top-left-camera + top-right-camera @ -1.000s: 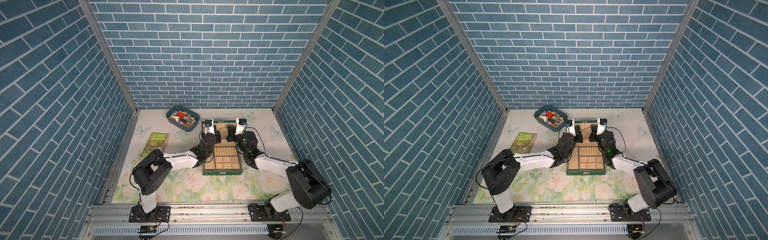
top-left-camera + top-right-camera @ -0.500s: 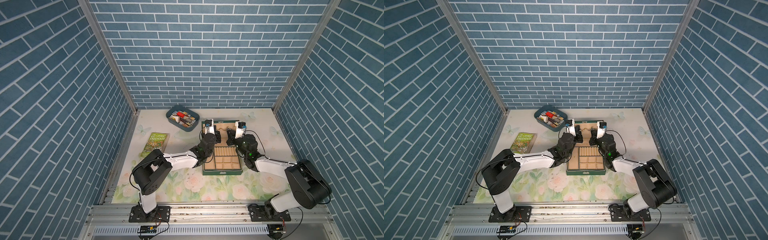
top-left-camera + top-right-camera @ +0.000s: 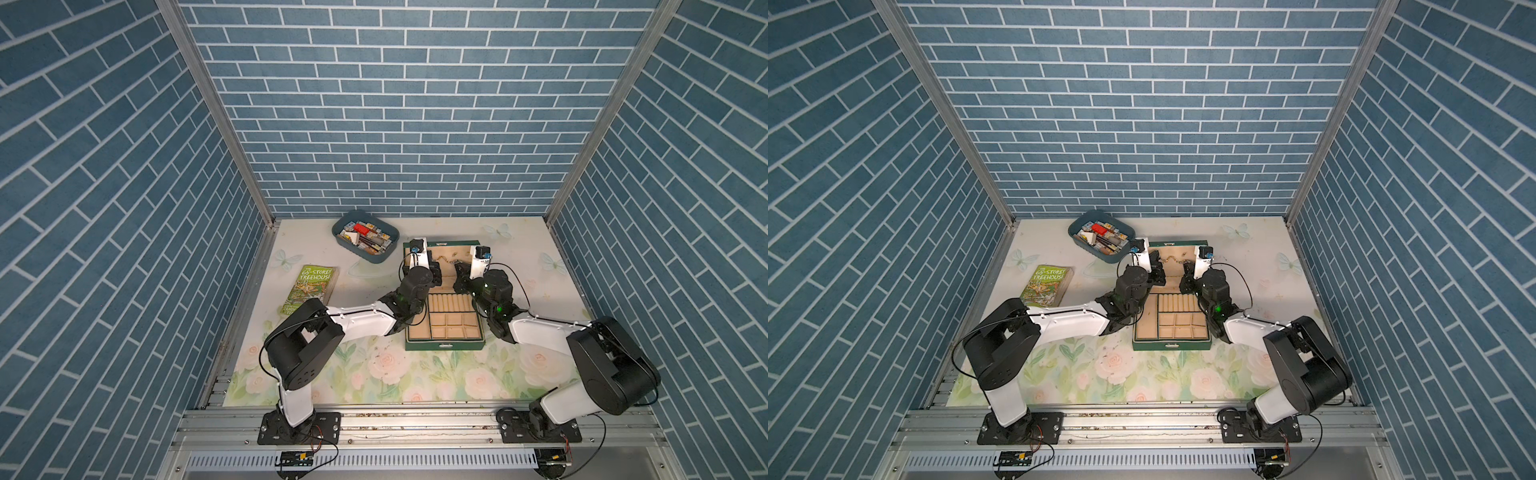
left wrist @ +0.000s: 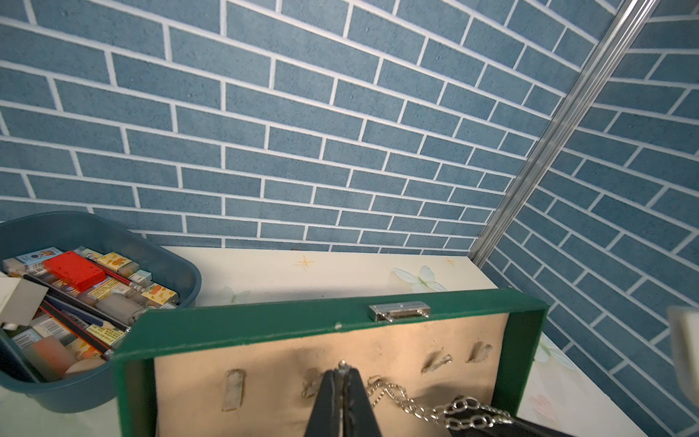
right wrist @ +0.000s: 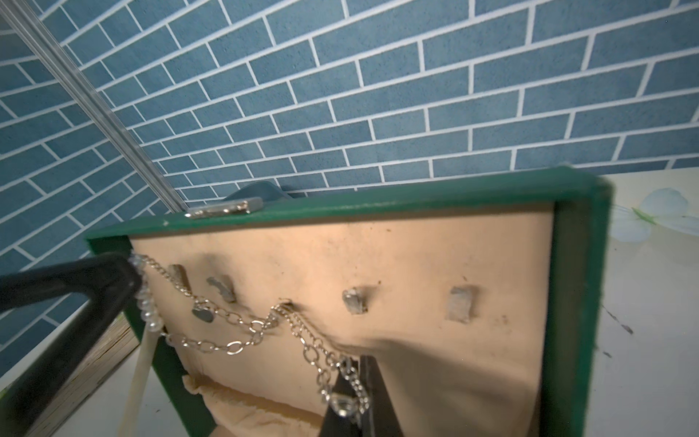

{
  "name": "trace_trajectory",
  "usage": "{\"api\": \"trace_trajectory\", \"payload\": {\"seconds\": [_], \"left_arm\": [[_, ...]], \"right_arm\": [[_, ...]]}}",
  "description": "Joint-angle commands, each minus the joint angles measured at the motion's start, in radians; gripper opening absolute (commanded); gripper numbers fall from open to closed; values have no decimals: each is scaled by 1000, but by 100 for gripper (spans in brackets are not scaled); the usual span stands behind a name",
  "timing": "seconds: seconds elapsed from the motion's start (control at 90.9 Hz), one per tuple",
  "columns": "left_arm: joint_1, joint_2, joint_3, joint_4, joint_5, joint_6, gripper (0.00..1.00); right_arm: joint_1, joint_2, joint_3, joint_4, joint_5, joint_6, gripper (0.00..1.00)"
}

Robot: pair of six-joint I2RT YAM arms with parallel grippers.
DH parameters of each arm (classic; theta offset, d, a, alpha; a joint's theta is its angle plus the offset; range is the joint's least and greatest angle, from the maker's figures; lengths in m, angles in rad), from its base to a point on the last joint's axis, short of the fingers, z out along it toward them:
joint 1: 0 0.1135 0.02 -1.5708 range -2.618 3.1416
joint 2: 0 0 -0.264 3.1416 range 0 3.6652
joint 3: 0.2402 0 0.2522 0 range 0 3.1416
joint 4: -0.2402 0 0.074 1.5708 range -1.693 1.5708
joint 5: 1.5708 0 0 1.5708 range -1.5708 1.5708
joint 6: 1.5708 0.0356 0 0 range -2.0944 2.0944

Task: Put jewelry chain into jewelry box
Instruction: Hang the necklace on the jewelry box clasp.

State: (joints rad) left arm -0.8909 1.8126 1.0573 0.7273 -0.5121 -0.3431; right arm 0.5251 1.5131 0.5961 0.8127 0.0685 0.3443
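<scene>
Chain [image 5: 242, 325], strung between both grippers, hung in slack loops across the beige lining of the raised lid [image 4: 416, 352] of the box [image 3: 444, 332], which lay open at the table centre with its lid at 12 o'clock of the tray. Left gripper [image 4: 343, 382], jaws pressed together, was clamped on one end of the chain; in the right wrist view the same gripper [image 5: 128, 272] held that end at the lid's edge, a short run of pearly beads dangling beneath. Right gripper [image 5: 359, 389], jaws likewise together, pinched the other end, links draped over its tip. In both top views the chain [image 3: 451, 261] [image 3: 1177, 260] spanned the lid between the two grippers. Bin [image 3: 374, 255] of small items stood at 10 o'clock of the box; book [image 3: 309, 289] lay at 9 o'clock, well apart.
</scene>
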Motion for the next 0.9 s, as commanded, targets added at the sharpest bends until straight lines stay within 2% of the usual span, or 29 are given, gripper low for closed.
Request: {"api": "trace_trajectory", "payload": {"seconds": [0.0, 0.495, 0.814, 0.891], "left_arm": [[-5, -1, 3, 1, -9, 10, 0], [-5, -10, 9, -3, -26, 19, 0], [-5, -11, 6, -4, -26, 16, 0], [-5, -11, 7, -5, -28, 18, 0]], "right_arm": [[-4, 17, 30, -39, 30, 27, 0], [-2, 76, 82, -101, 15, 56, 0], [-2, 62, 55, -110, 7, 66, 0], [-2, 61, 54, -115, 4, 67, 4]]}}
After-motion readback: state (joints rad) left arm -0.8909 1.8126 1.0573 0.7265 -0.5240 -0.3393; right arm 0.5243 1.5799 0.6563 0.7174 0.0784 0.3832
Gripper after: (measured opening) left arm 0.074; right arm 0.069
